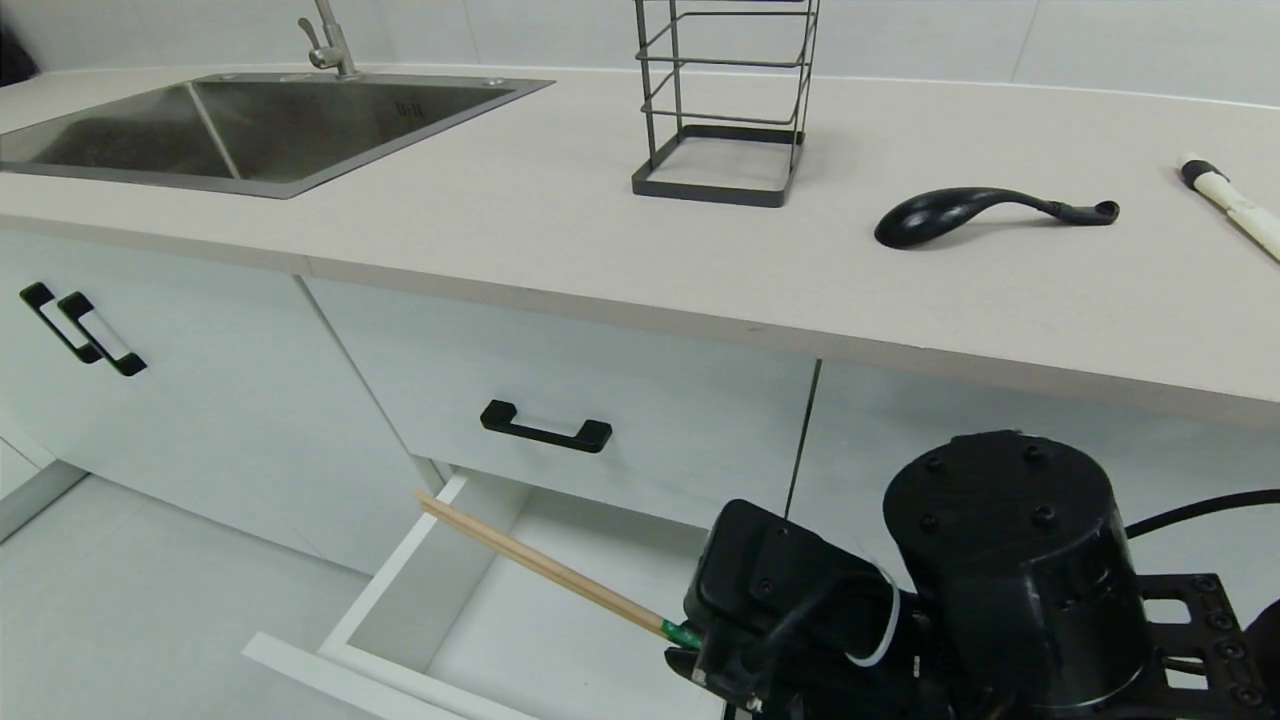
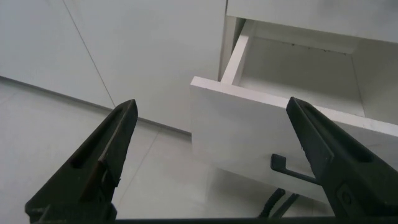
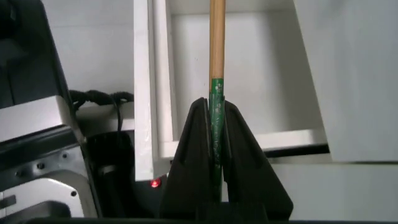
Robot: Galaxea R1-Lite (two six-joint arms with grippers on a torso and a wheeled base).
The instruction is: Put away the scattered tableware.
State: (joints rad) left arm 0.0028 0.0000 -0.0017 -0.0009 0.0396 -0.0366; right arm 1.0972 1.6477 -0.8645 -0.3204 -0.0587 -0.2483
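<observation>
Now R gripper [image 3: 216, 107] is clamped on wooden chopsticks [image 1: 540, 563] at their green end. The sticks angle out over the open drawer [image 1: 415, 585], tips near its back-left corner. L gripper [image 2: 211, 109] is spread wide w/ nothing btwn its fingers, low by the drawer front. Up on the countertop [image 1: 560, 240]: black ladle [image 1: 950, 212] lying right of a wire rack [image 1: 712, 190], white-handled utensil [image 1: 1235, 205] at the far right edge, sink [image 1: 260, 125] at left.
</observation>
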